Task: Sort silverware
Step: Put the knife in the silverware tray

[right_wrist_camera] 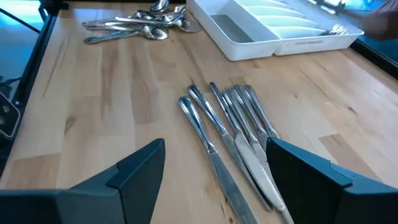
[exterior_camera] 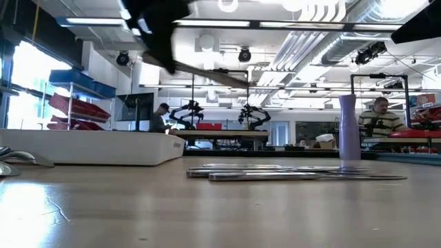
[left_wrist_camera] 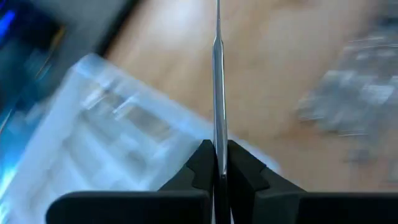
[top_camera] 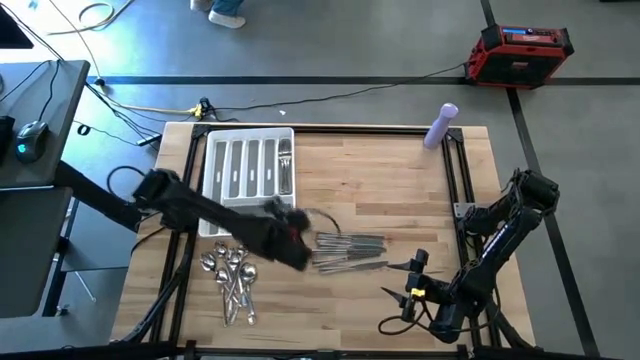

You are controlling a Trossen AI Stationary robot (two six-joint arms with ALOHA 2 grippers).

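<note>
**Left gripper clamping a knife above the table**

The left gripper [top_camera: 296,232] is hanging over the middle of the wooden table [top_camera: 400,190], just off the near corner of the white compartmented tray [top_camera: 222,170]. Its fingers [left_wrist_camera: 205,168] are pressing tight together on a single knife [left_wrist_camera: 217,93], which is sticking straight out ahead of them as a thin edge-on strip. In the low view that knife [exterior_camera: 207,73] is sitting well clear of the tabletop, tilting slightly.

The remaining knives [top_camera: 350,252] are lying in a loose bundle on the wood just beside the left gripper, towards the right arm; the right wrist view is showing them [right_wrist_camera: 236,137] side by side, handles fanned a little. A heap of spoons [top_camera: 232,280] is resting near the front edge, in front of the tray. Forks [top_camera: 285,165] are lying in the tray's rightmost compartment.

The right gripper [top_camera: 408,292] is waiting raised at the front right of the table, its fingers [right_wrist_camera: 140,165] standing wide apart with nothing between them. A purple bottle [top_camera: 441,125] is standing at the far edge.
</note>
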